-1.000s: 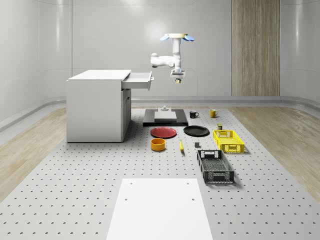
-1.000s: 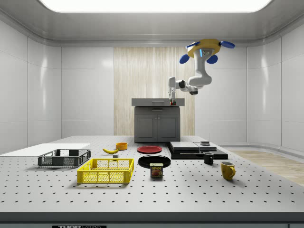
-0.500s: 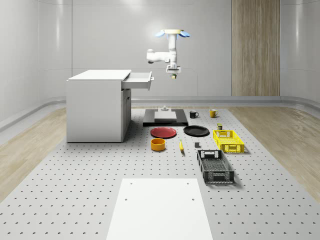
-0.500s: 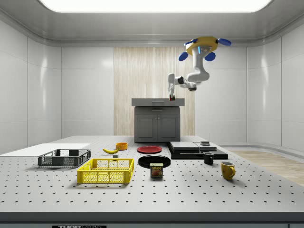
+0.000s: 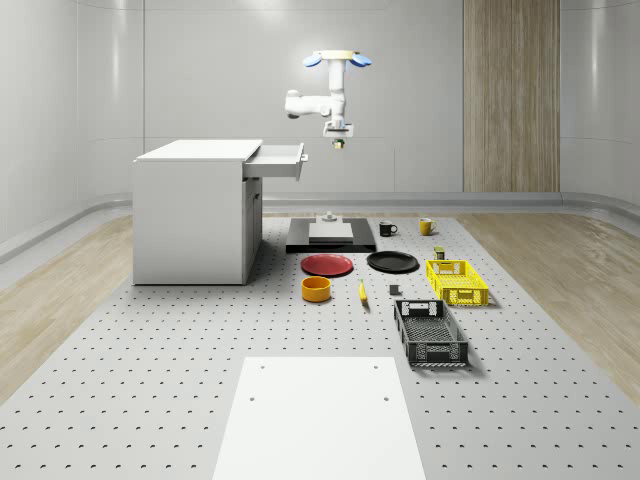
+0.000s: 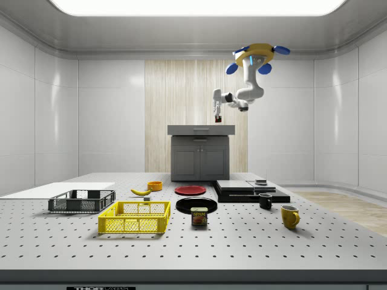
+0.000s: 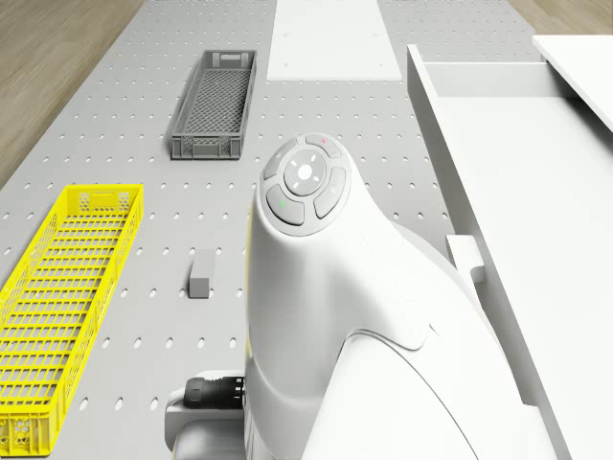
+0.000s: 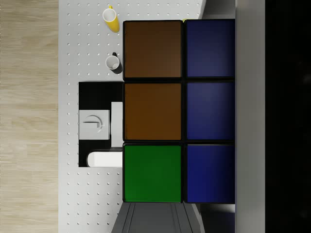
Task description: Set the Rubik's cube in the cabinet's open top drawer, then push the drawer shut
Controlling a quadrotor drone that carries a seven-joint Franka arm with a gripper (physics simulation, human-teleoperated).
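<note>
I see the cabinet [image 5: 195,210] standing at the whole-scene view's left, its top drawer [image 5: 274,160] pulled out toward the right. My drone [image 5: 337,59] hovers high above the perforated table [image 5: 150,400], just off the drawer's open end, with the arm [image 5: 312,102] bent toward the cabinet. The gripper [image 5: 337,141] hangs pointing down, slightly higher than the drawer and just to its right. It is clenched on the Rubik's cube [image 8: 179,111], which sits square between the fingers [image 8: 250,116] in the wrist view; 6 of its tiles show there: 2 brown, 1 green, 3 blue. A cube has no long axis; its faces line up with the fingers. On the table I count 2 crates, 1 yellow [image 5: 456,281] and 1 dark [image 5: 430,333], 2 plates [image 5: 327,264], 2 mugs [image 5: 388,228], 1 orange bowl [image 5: 316,288] and 1 banana [image 5: 362,292].
</note>
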